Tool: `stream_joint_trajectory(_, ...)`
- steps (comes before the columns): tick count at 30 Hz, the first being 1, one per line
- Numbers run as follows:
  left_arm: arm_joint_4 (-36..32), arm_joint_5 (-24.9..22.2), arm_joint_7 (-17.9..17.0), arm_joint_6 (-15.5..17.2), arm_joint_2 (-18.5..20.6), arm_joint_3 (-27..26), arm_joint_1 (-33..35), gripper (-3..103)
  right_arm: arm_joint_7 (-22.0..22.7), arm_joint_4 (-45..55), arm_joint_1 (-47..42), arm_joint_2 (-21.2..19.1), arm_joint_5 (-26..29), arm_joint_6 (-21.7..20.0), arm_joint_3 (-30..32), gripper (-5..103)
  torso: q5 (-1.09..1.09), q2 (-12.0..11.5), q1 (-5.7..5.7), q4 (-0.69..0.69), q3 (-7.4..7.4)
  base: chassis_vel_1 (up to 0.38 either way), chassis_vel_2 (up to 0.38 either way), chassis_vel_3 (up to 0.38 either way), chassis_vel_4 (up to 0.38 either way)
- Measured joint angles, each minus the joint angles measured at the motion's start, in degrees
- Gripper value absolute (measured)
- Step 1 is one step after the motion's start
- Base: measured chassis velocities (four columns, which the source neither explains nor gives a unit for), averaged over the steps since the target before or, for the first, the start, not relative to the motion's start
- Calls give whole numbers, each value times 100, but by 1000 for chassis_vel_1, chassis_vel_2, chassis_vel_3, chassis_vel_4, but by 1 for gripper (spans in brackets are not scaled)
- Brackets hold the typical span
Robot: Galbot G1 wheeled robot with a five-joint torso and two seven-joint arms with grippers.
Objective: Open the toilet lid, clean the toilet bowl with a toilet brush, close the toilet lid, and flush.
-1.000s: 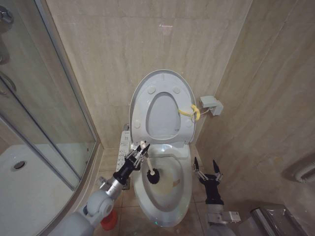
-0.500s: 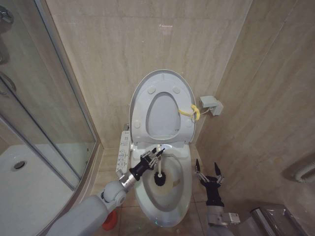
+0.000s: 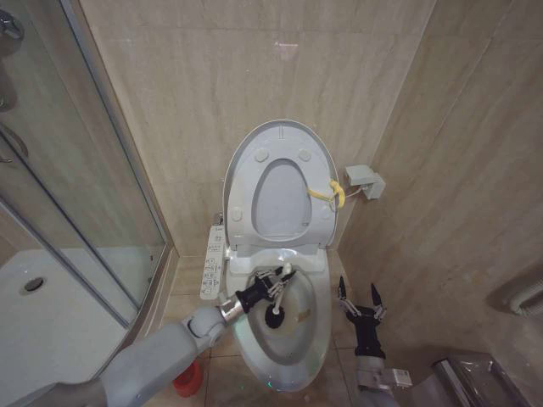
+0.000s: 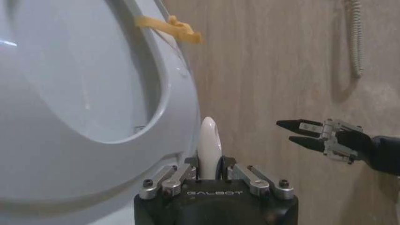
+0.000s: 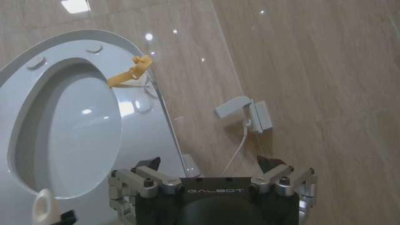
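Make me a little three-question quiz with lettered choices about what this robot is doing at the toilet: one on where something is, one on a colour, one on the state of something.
1. Where is the head of the toilet brush?
A. Inside the toilet bowl
B. On the floor by the shower
C. Hanging on the wall

2. What colour is the strap on the toilet lid?
A. Green
B. Yellow
C. Blue

3. How do the two grippers stand?
A. Both open and empty
B. Right shut on the brush, left open
C. Left shut on the brush, right open

Answers:
1. A, the black bristles sit down in the basin.
2. B, a yellow strap loops over the raised lid's edge.
3. C, the left gripper clamps the pale handle, while the right gripper waits beside the bowl with fingers spread.
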Motion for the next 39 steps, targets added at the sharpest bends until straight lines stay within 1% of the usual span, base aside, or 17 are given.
stream_joint_trajectory(3,117,-74,8,-1,-89,151,-151,23,-5,-7,12,-20,4,2,5,100,1,0,0,1,0,0,0,0,0)
stream_joint_trajectory(7,554,-167,113,-1,-375,392,-318,23,-15,-14,65,-48,41,3,21,100,1,0,0,2,0,0,0,0,0)
stream_joint_trajectory(8,554,-167,113,-1,-375,392,-318,23,-15,-14,65,-48,41,3,21,100,1,0,0,2,0,0,0,0,0)
stream_joint_trajectory(9,697,-167,119,-2,-488,449,-324,23,-16,-28,80,-47,49,3,12,100,0,0,0,2,0,0,0,0,0)
stream_joint_trajectory(12,834,-166,16,39,-631,670,-419,23,-33,-53,112,-39,60,3,-27,100,0,1,0,1,0,0,0,0,0)
stream_joint_trajectory(17,934,-147,-103,112,-660,845,-624,23,-48,-67,153,-36,77,3,-69,100,1,0,0,2,0,0,0,0,0)
stream_joint_trajectory(20,928,-186,-123,112,-675,843,-686,23,-58,-87,165,-52,88,6,-71,100,1,0,0,3,0,0,0,0,0)
stream_joint_trajectory(26,910,-297,-235,9,-857,759,-821,23,-67,-119,200,-97,129,8,-66,100,1,0,0,-1,0,0,0,0,0)
stream_joint_trajectory(29,1100,-266,-212,-11,-919,821,-775,23,-70,-119,195,-88,132,8,-72,100,0,0,0,0,0,0,0,0,0)
stream_joint_trajectory(30,1216,-209,-139,-26,-931,881,-717,22,-76,-115,175,-87,132,9,-76,100,0,0,0,3,0,0,0,0,0)
stream_joint_trajectory(33,1280,-109,-60,-36,-915,968,-658,22,-86,-101,141,-99,132,18,-72,100,0,0,0,4,0,0,0,0,0)
stream_joint_trajectory(34,1277,-55,-31,-47,-889,1027,-656,22,-89,-82,126,-120,140,23,-59,100,-1,1,-1,0,-1,0,0,0,0)
stream_joint_trajectory(37,1223,-57,-29,-45,-877,1039,-668,22,-90,-61,120,-142,153,27,-42,100,0,0,-1,3,-1,0,0,0,0)
stream_joint_trajectory(39,1042,-179,-90,-33,-986,933,-736,22,-91,-47,118,-145,162,29,-26,100,1,0,-1,4,0,0,0,0,0)
